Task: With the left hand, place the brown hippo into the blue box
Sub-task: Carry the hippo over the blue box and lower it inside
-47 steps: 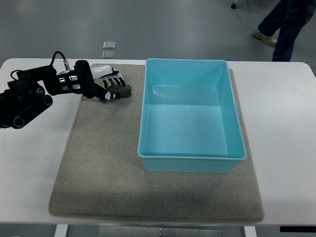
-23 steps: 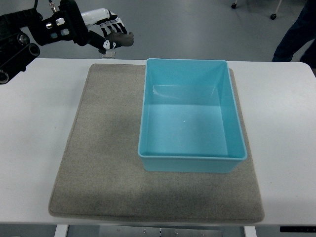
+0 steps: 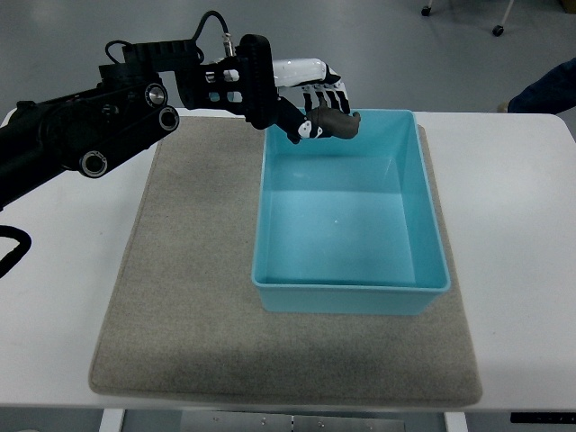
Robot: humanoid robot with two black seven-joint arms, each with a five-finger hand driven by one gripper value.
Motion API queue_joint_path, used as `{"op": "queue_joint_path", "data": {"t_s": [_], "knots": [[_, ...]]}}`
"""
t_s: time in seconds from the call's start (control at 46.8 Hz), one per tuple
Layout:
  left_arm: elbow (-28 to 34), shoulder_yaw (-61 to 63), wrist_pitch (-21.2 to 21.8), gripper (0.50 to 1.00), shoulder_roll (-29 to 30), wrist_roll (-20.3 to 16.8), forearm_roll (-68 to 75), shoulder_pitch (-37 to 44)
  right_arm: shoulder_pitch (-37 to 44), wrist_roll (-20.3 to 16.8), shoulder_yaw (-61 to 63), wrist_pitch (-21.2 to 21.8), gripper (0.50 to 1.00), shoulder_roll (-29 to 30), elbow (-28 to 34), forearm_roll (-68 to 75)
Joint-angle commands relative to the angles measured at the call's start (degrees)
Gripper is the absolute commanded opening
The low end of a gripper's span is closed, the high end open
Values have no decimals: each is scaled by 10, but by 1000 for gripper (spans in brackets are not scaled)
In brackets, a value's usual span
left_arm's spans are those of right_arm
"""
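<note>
1. Our left hand is gripping the brown hippo, fingers curled around it.
2. We are holding the hippo above the far rim of the blue box, apparently so that it falls inside on release.
3. The box is sitting empty on the mat covering the bench.

Table: white rectangular tabletop
Mat: grey-beige felt rectangle, centred on table
Floor: smooth grey, beyond table
Person: dark trouser leg, beyond table's right corner
</note>
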Motion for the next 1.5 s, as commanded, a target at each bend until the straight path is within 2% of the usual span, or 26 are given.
{"op": "queue_joint_path", "data": {"t_s": [0.0, 0.384, 0.662, 0.683, 0.79, 0.854, 0.918, 0.983, 1.068, 1.282, 1.474], "knots": [[0, 19, 1, 500, -21, 0, -2, 2, 0, -1, 0, 0, 936, 0, 0, 0], [7, 78, 13, 500, -84, 3, 6, 39, 0, 0, 0, 0, 936, 0, 0, 0], [8, 106, 61, 500, -90, 2, 6, 42, 0, -1, 0, 0, 936, 0, 0, 0], [8, 106, 61, 529, -90, 2, 6, 42, 0, 0, 0, 0, 936, 0, 0, 0], [7, 106, 62, 775, -90, -1, 5, 46, 0, 0, 0, 0, 936, 0, 0, 0], [7, 106, 61, 846, -90, -1, 5, 46, 0, 0, 0, 0, 936, 0, 0, 0], [7, 106, 59, 883, -90, -2, 4, 47, 0, 0, 0, 0, 936, 0, 0, 0], [7, 106, 57, 889, -90, -2, 3, 47, 0, 0, 0, 0, 936, 0, 0, 0], [7, 105, 57, 962, -90, -4, -4, 48, 0, -1, 0, 0, 936, 0, 0, 0], [6, 78, 64, 964, -81, -8, -21, 48, 0, 0, 0, 0, 936, 0, 0, 0], [6, -26, 65, 981, -64, -7, -104, 60, 0, 0, 0, 0, 936, 0, 0, 0]]}}
